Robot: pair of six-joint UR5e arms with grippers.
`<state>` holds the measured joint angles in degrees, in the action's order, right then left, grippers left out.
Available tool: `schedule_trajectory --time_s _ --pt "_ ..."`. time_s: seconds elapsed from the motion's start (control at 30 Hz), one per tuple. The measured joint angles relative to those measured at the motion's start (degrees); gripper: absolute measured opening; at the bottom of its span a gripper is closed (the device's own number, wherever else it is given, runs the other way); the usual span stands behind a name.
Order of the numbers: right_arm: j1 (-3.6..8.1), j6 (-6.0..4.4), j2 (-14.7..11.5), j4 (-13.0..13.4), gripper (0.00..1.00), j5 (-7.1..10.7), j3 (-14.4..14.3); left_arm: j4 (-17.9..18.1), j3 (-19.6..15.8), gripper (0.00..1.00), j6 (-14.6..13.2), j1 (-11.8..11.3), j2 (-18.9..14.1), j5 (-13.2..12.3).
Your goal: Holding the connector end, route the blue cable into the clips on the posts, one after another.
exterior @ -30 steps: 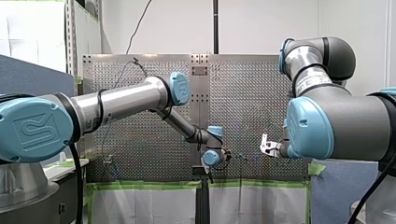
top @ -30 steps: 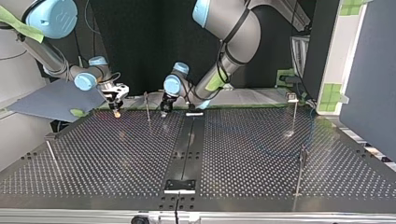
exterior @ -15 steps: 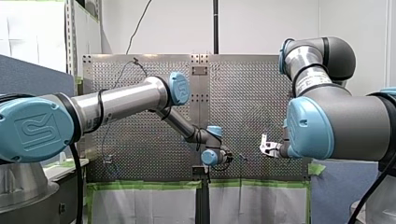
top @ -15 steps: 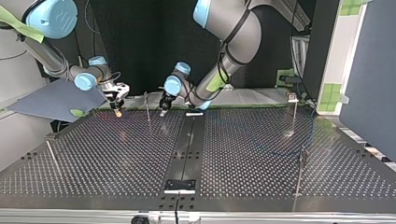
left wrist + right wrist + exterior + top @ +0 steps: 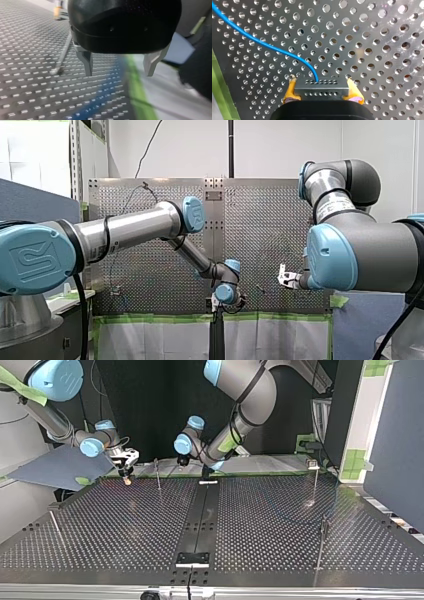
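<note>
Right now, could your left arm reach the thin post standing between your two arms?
Probably yes. My left fingers are open and hang close beside the post, with nothing between them. My right fingers hold the connector on its other side.

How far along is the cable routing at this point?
Done: my right gripper is shut on the connector, blue cable trailing from it across the table. In hand: my left gripper is open, holding nothing. Left: no view shows the cable in a clip on any post, so all routing seems ahead.
</note>
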<state>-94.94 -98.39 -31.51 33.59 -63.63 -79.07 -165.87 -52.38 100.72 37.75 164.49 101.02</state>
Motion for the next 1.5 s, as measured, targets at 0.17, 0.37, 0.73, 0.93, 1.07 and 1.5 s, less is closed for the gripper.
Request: schedule_trajectory --time_s 0.17,0.37,0.73,0.93,1.07,1.5 --pt "-0.09 0.08 0.0 -0.01 0.0 0.22 0.0 0.45 -2.59 1.0 -2.61 0.76 -1.07 -1.68" --pt "-0.11 0.1 0.0 -0.01 0.0 0.42 0.0 2.39 -5.63 1.0 -4.9 1.53 -3.81 -1.54" --pt "-0.14 0.04 -0.01 -0.01 0.0 0.43 0.02 3.69 -8.13 1.0 -5.1 3.1 -7.06 0.03" --pt "-0.12 -0.03 0.0 -0.01 0.0 0.42 0.03 4.66 -8.14 1.0 -4.42 3.95 -7.82 -1.48" --pt "-0.09 0.02 0.0 -0.01 0.0 0.42 0.02 4.88 -8.15 1.0 -3.95 4.76 -7.9 -2.5" --pt "-0.09 0.1 0.0 -0.07 0.0 0.42 0.02 5.24 -8.15 1.0 -2.08 6.11 -7.92 -2.88"
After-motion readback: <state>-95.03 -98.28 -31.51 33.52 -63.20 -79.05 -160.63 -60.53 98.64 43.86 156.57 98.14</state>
